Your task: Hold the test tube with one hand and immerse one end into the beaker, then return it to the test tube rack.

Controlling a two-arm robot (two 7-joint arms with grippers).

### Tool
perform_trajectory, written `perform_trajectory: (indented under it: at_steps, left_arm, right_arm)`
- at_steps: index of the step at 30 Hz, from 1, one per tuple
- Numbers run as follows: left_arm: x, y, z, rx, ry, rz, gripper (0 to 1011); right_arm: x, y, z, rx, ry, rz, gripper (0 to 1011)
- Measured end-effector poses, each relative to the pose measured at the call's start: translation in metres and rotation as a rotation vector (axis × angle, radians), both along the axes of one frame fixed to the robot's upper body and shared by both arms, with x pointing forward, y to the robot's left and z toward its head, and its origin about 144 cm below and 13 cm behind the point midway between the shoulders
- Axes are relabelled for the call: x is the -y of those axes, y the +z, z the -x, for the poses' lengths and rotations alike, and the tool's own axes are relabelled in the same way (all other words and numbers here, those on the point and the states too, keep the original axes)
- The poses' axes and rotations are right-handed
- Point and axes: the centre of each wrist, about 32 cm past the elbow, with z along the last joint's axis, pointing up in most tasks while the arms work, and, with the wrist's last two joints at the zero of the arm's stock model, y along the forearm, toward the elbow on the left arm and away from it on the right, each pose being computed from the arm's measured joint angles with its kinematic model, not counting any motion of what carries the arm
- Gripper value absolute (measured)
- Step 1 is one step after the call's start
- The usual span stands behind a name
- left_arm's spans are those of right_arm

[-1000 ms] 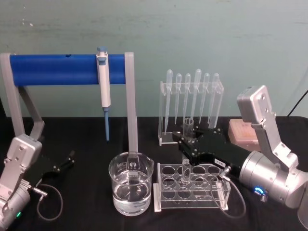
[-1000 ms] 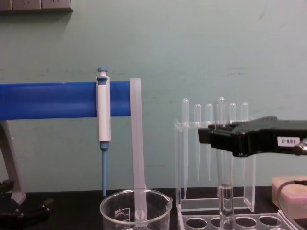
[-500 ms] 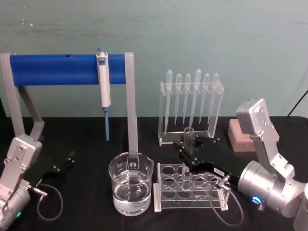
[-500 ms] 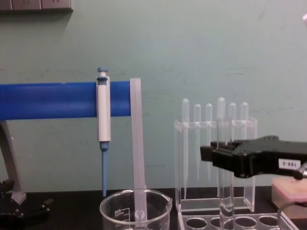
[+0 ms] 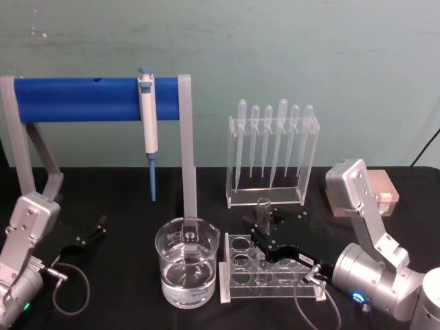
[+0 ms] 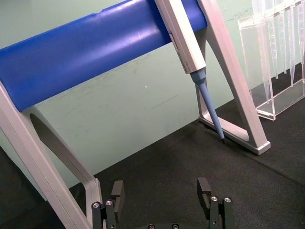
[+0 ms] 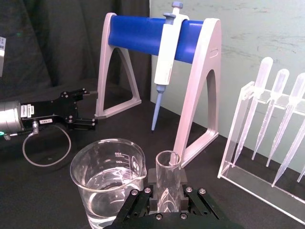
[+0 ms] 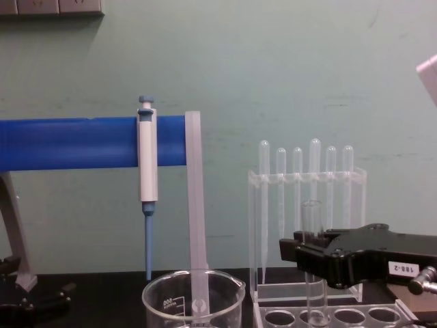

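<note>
1. The right black gripper with the small white label [image 8: 308, 256] was low over the clear plastic tube rack [image 5: 272, 279], with its jaws closed on the clear glass test tube with the round bottom [image 8: 312, 225].
2. The tube stood upright; its open rim rose above the gripper and its lower end reached down into a hole in the rack's back row, as the chest view showed.
3. In the right wrist view the test tube [image 7: 167, 176] sat between the two jaws, both pressing its sides.
4. The wide clear glass beaker with the white marks [image 5: 187, 271] stood just beside the rack, on the robot's left of it, partly filled with clear liquid. It was apart from the tube.
5. Behind them, on the black surface [image 5: 124, 189], stood the clear stand of thin frosted pipettes [image 5: 273, 155] and the blue-and-grey frame [image 5: 96, 100] that carried the white pipettor with the blue tip [image 5: 148, 127].
6. The left black gripper [image 6: 162, 193] rested low over the surface near the left leg of the frame, its jaws parted and holding nothing.
</note>
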Motion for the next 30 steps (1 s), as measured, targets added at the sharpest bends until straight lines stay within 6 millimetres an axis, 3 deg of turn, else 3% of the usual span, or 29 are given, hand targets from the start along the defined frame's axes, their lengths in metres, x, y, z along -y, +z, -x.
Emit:
perform_trajectory:
  at_steps: [4, 5, 11, 20, 26, 30]
  left_arm:
    - [0.000, 0.000, 0.000, 0.000, 0.000, 0.000, 1000]
    - [0.000, 0.000, 0.000, 0.000, 0.000, 0.000, 1000]
    - [0.000, 0.000, 0.000, 0.000, 0.000, 0.000, 1000]
    - [0.000, 0.000, 0.000, 0.000, 0.000, 0.000, 1000]
    - [0.000, 0.000, 0.000, 0.000, 0.000, 0.000, 1000]
    - [0.000, 0.000, 0.000, 0.000, 0.000, 0.000, 1000]
  right_arm:
    - [-0.001, -0.001, -0.001, -0.001, 0.003, 0.005, 256]
    - [-0.001, -0.001, -0.001, -0.001, 0.004, 0.007, 322]
    - [-0.001, 0.004, 0.001, 0.009, 0.011, 0.003, 486]
    - [0.007, 0.028, 0.016, 0.168, -0.019, -0.092, 783]
    - [0.017, 0.025, 0.032, 0.247, -0.211, -0.138, 965]
    - [0.022, 0.015, 0.038, 0.240, -0.366, -0.099, 1003]
